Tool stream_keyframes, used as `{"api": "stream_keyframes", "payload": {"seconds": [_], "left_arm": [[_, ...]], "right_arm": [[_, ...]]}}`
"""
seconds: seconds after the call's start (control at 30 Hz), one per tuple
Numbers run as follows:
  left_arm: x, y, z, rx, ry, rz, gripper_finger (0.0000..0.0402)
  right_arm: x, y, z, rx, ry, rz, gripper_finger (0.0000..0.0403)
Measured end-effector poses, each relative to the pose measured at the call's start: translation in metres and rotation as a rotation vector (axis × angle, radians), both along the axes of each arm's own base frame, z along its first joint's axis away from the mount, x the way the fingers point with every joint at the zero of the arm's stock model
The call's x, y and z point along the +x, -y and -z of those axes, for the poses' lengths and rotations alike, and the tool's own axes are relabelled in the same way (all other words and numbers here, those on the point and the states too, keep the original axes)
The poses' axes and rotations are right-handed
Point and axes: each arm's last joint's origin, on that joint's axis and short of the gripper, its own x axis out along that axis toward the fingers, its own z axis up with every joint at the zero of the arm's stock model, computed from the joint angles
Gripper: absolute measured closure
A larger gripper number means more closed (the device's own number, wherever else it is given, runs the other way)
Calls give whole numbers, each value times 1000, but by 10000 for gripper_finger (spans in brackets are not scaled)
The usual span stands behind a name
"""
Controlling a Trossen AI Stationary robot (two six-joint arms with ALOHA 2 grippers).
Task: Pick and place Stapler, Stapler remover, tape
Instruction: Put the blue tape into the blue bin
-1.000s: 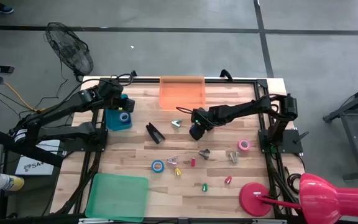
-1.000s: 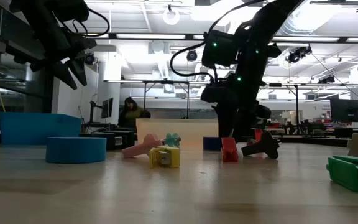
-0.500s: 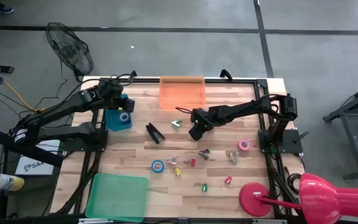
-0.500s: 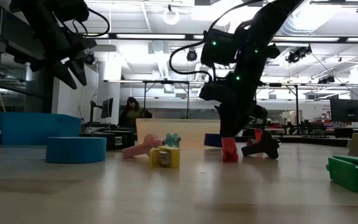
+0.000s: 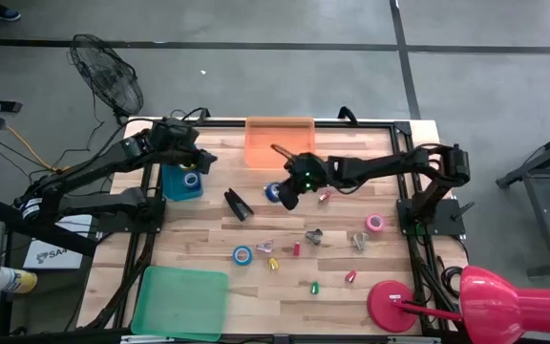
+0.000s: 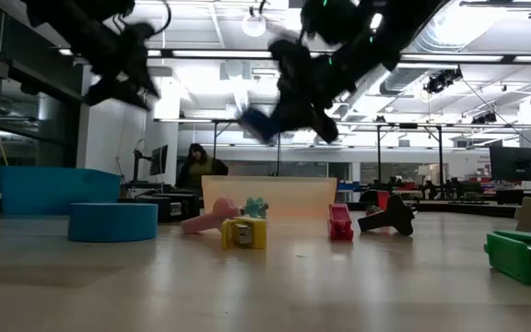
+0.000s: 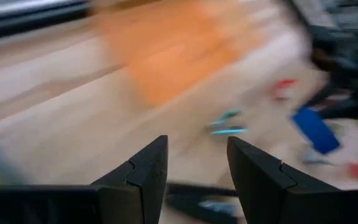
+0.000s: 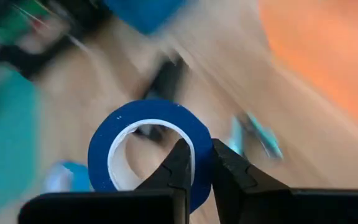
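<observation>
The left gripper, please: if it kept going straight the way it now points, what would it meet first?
Probably the small teal stapler remover on the bare wooden table, ahead of the left gripper, with the orange tray farther on. The left wrist view is blurred, so depth is uncertain.

left arm [image 5: 94,177]: black jointed links, loose black cables
right arm [image 5: 390,167]: black, green light
fingers [image 7: 145,171]: dark, angular wedges

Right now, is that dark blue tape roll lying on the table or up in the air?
In the air. The right tool is shut on the blue tape roll's wall, and the low view shows it well above the table.
</observation>
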Motion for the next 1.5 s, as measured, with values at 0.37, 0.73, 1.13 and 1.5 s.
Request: {"api": "stream_keyframes", "payload": {"seconds": [0.37, 0.73, 1.13, 1.5], "left_arm": [[20, 4, -38, 155, 426, 374, 238], [54, 30, -49, 324, 567, 487, 238], [91, 42, -37, 354, 597, 462, 238], [98, 41, -41, 380, 681, 478, 249]], "right_arm": [[-6, 0, -74, -211, 455, -9, 375], [-6, 2, -89, -246, 607, 43, 375], [-6, 1, -92, -248, 636, 34, 375], [-6, 2, -91, -250, 620, 48, 375]]}}
